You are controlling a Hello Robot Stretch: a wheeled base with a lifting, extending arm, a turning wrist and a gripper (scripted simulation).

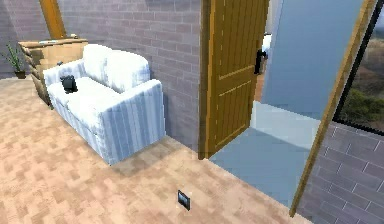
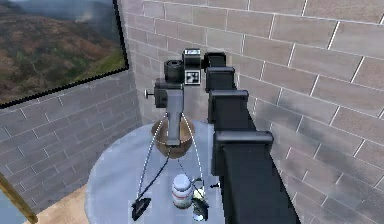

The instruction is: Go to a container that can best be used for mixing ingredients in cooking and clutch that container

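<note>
**Brick room, round table, bowl at the gripper**

Brick walls enclose the room. The forward view shows a wooden door standing ajar and a striped sofa. In the arm side view the arm reaches over a round grey table. A brown bowl stands on the table, apparently rim up; it is round, with no long axis. The gripper hangs in front of the bowl, and its thin fingers run down past it. I cannot tell whether it holds anything. A small white jar stands near the fingertips.
</note>
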